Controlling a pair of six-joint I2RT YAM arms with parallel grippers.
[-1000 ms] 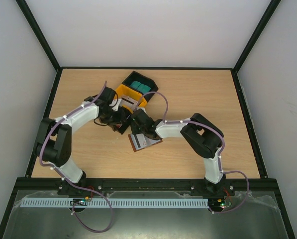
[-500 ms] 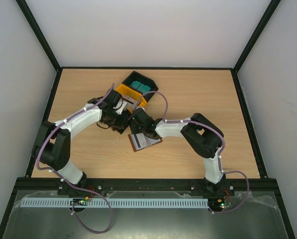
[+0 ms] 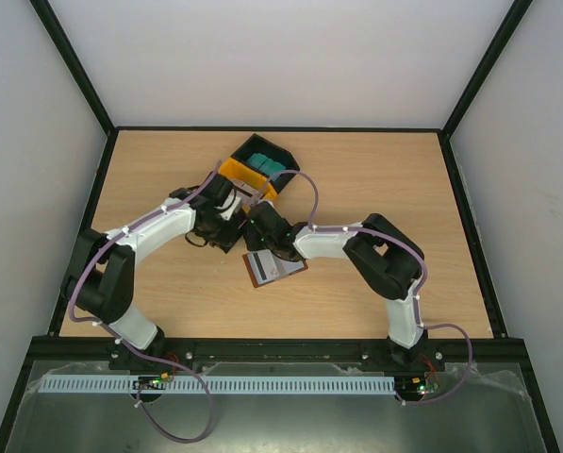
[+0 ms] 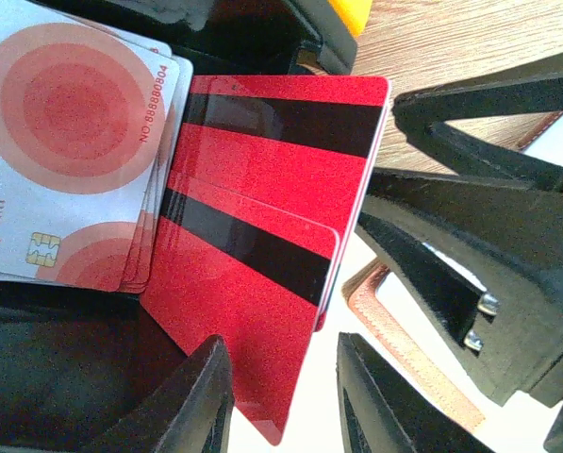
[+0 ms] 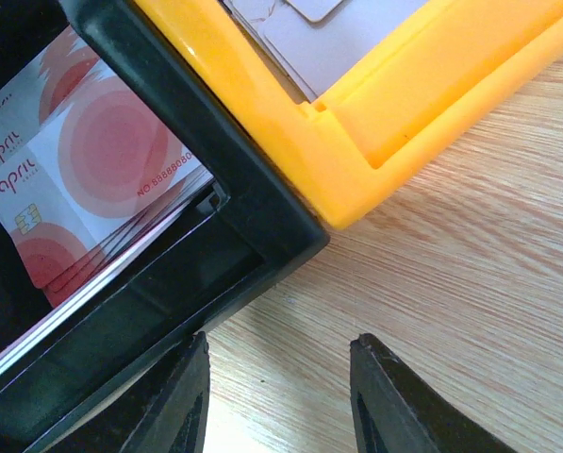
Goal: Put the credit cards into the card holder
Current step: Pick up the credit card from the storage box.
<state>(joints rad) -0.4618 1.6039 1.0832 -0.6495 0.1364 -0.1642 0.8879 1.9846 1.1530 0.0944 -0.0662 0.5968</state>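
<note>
Card holder (image 3: pixel 273 269) lies open on the table (image 3: pixel 385 179), just on the near side of the bins, with both arms bent in over that spot. Its pale inner face shows; cannot tell whether a card is already in it. Teal cards (image 3: pixel 269 166) sit in a black bin (image 3: pixel 253 146) beside a yellow bin (image 3: pixel 234 172).

Left wrist: left gripper (image 4: pixel 281 406) is partly spread, fingers straddling the corner of a red card (image 4: pixel 262 236) with a black stripe. A gap shows on one side, so it does not look clamped. White cards (image 4: pixel 64 142) are stacked alongside.

Right wrist: right gripper (image 5: pixel 281 396) is spread and empty, bare table between its fingers, at the bins' corner.

Judgement: early going. One pick is in hand, and most cards are left to load.
</note>
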